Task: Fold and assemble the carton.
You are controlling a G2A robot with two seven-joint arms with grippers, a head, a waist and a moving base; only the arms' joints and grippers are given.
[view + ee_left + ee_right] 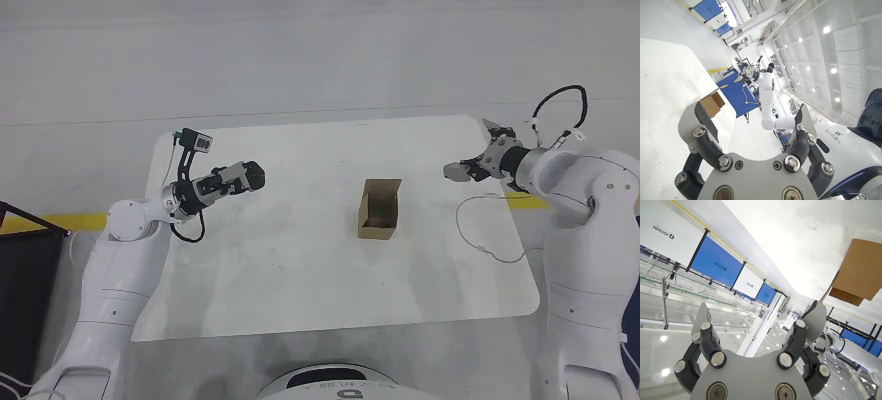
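Note:
A small brown carton [379, 210] stands upright near the middle of the white table [300, 280], its top open and one flap raised on the far side. The left wrist view shows the carton [712, 105] beyond one finger, and the carton [857, 273] also appears in the right wrist view. My left gripper [252, 177] hovers over the table's left part, well away from the carton, open and empty; in its own view the left gripper [749, 111] has its jaws spread wide. My right gripper [478, 150] is held at the table's far right edge, open and empty, and its own view shows the right gripper [761, 308].
A thin white cable [485, 235] loops over the table's right side below the right arm. A yellow floor line [35, 222] runs to the left of the table. The carton stands with bare table surface on all sides.

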